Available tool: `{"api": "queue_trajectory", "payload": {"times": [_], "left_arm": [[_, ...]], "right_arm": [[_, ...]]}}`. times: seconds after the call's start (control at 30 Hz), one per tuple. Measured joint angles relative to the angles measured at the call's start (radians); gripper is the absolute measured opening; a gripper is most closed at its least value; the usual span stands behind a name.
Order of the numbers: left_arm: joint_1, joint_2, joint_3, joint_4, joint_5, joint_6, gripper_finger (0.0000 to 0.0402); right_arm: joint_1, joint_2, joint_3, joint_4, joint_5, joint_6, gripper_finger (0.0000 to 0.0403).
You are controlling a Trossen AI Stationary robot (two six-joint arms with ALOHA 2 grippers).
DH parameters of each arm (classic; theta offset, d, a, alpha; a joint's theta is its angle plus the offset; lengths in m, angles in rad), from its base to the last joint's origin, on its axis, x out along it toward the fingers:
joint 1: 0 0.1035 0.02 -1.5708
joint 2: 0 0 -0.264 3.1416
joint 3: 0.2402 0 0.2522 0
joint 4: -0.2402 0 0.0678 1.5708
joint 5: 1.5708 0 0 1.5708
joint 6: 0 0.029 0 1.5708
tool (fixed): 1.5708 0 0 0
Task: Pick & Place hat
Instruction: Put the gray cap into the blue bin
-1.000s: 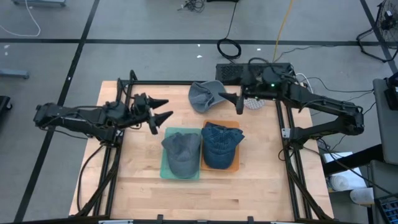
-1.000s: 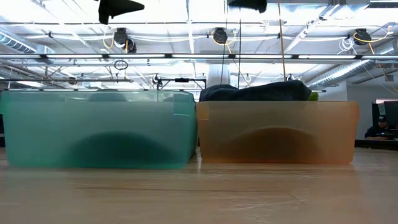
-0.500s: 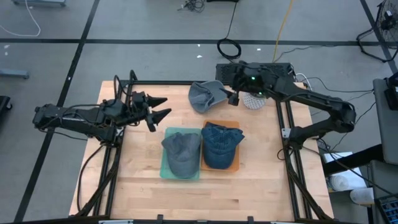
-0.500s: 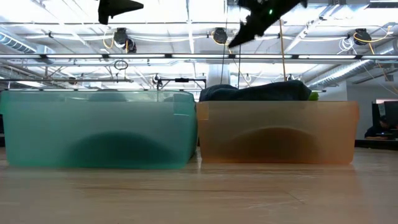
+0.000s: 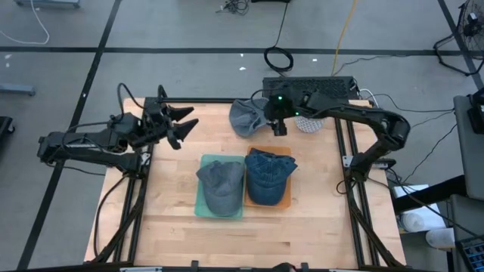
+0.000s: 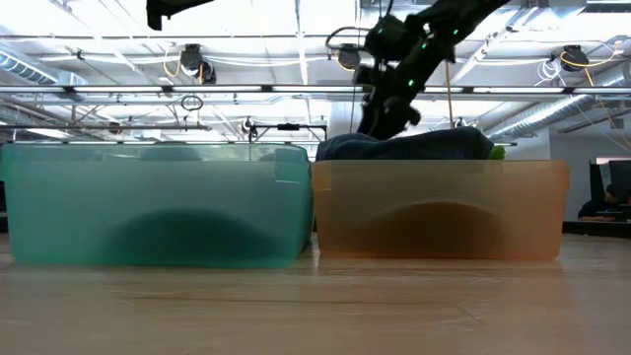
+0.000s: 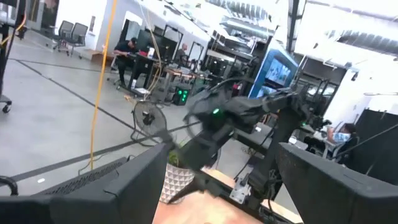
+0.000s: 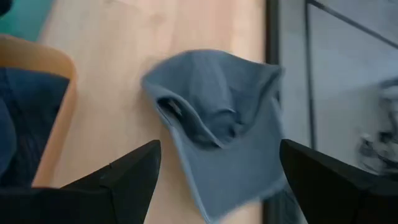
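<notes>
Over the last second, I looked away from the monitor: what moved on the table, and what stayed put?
The right claw came down to hover, open, over the loose light grey-blue cap. The left claw drifted slightly away, still open and empty. The grey cap in the teal bin and the denim cap in the orange bin stayed put.

A grey concrete floor [image 5: 189, 30] fills the frame's upper part; bright white ceiling strip lights [image 6: 296, 39] span the low view's top.

Overhead looks straight down; low looks level; both show bins [image 5: 221, 189].
</notes>
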Motion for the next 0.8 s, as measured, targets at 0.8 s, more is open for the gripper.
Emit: {"api": "queue_trajectory", "payload": {"times": [0.8], "left_arm": [[0.008, -0.023, 0.000, 0.001, 0.027, 0.022, 0.0312]], "right_arm": [[-0.024, 0.318, -0.003, 0.088, 0.080, -0.039, 0.0236]]}}
